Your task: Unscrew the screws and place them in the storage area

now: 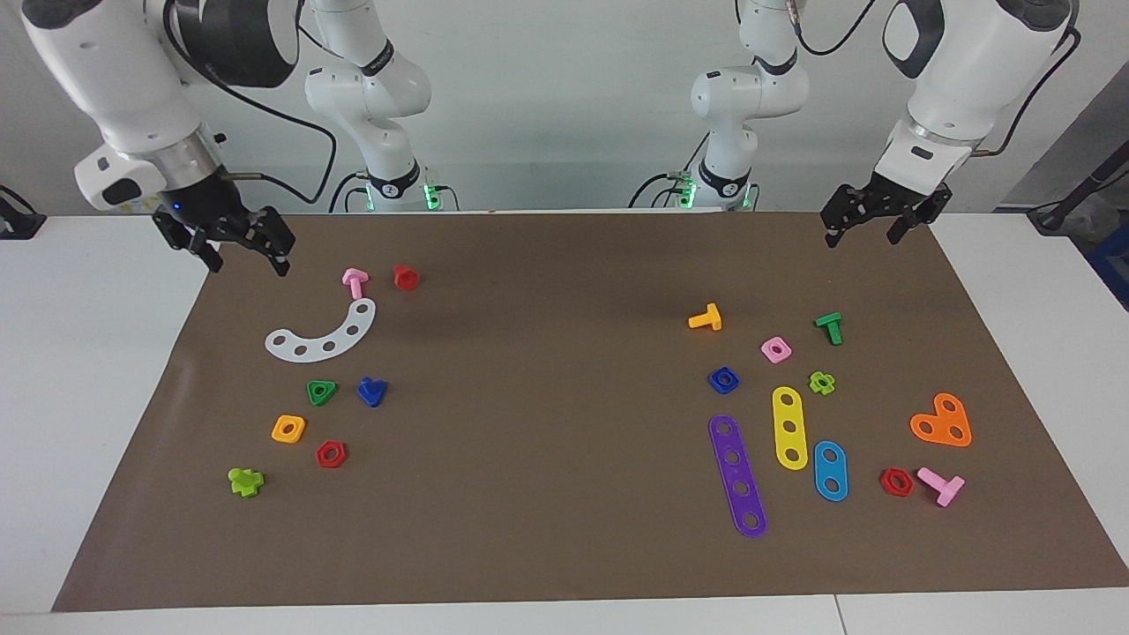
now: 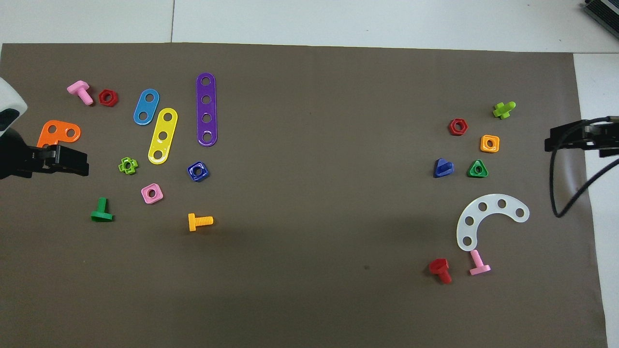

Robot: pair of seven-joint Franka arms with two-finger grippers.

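Judging the left arm idle and the right one moving, with nothing held, I log the blue bolt point(image 1: 371, 391) beside the green triangular nut point(image 1: 321, 392), its blue nut point(image 1: 723, 380) well apart, right gripper point(image 1: 236, 249) and left gripper point(image 1: 869, 224) spread; next, grasp the bolt.

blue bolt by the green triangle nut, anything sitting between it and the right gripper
Yes. The white curved strip lies on the mat between the right gripper, which hangs over the mat's edge, and the blue bolt. It lies flat, so a descent from above should probably clear it. The green triangle nut lies close beside the bolt.
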